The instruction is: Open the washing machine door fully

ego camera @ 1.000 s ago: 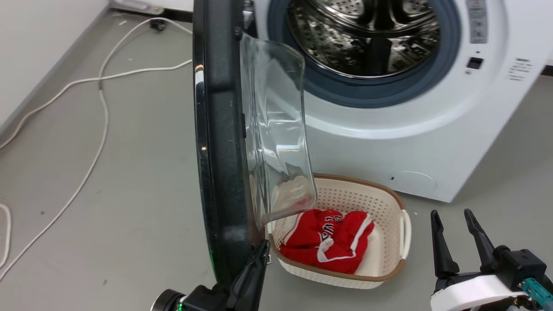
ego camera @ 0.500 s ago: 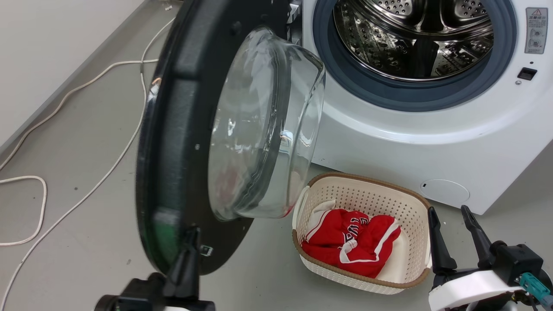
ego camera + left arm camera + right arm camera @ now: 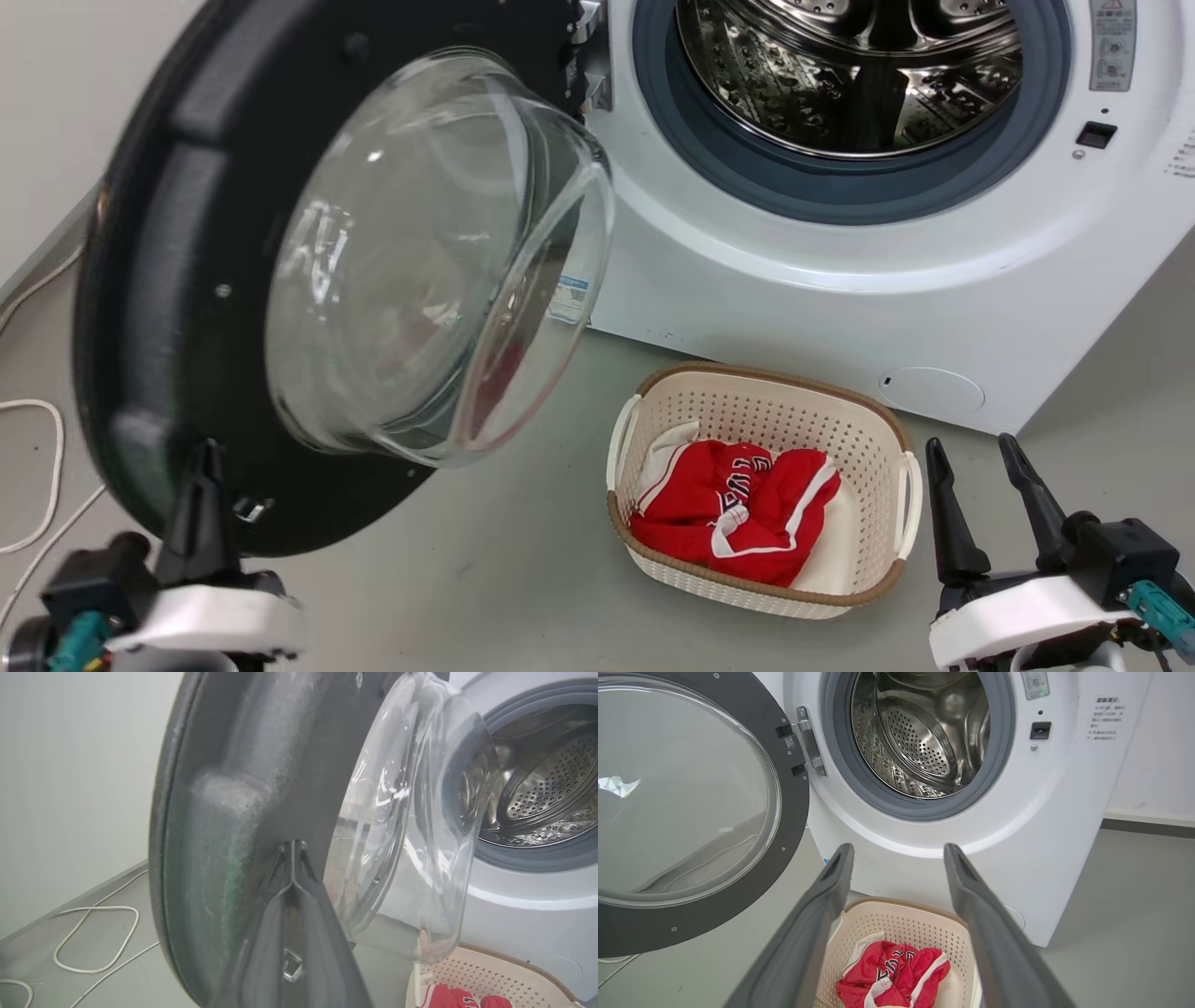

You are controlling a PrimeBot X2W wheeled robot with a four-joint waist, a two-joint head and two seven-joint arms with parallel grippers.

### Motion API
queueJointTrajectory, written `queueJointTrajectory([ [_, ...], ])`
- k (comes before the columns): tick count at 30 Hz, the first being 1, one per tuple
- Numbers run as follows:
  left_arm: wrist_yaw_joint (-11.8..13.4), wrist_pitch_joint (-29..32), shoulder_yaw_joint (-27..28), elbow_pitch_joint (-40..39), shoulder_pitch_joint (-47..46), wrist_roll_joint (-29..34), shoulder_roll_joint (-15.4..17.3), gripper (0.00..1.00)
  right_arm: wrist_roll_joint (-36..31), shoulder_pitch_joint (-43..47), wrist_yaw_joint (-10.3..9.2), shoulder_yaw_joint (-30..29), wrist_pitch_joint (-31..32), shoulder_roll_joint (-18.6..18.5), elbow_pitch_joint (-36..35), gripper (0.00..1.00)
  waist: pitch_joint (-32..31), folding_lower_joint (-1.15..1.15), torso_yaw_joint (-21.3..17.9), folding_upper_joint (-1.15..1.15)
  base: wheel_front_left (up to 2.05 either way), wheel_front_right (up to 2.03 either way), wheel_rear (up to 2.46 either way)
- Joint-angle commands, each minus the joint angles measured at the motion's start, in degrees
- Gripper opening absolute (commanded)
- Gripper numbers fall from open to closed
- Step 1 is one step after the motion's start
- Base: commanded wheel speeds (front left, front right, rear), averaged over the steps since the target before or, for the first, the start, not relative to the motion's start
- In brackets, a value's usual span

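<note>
The washing machine door is swung wide out to the left of the white washing machine, its clear glass bowl facing me. The steel drum is exposed inside the grey-blue ring. My left gripper is shut, its tip against the lower inner face of the door; the left wrist view shows the closed fingers on the black door. My right gripper stands open at the lower right, holding nothing. In the right wrist view the right gripper points at the machine.
A cream perforated basket with a red garment sits on the grey floor in front of the machine, between the two grippers. A white cable lies on the floor at the left, near the wall.
The door has swung further open, from edge-on to showing its inner face. My left gripper has moved left with it. The head camera has shifted too. The right gripper stays open.
</note>
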Motion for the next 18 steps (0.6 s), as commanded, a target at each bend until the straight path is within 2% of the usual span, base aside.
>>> queueJointTrajectory([
  [1,-0.1,-0.4,1.19,0.86,-1.62,-0.54,0.8,0.0,-0.36,-0.51,-0.04,-0.18,0.07,0.05,-0.37,1.0,0.3,0.0,-0.36,0.0,0.0,0.0,0.0],
  [18,-2.95,-2.63,11.17,19.87,-13.14,-5.29,7.88,0.0,-0.93,-1.22,-0.03,-0.34,1.3,0.06,-1.7,1.0,2.16,0.0,-3.59,0.0,0.0,0.0,0.0],
])
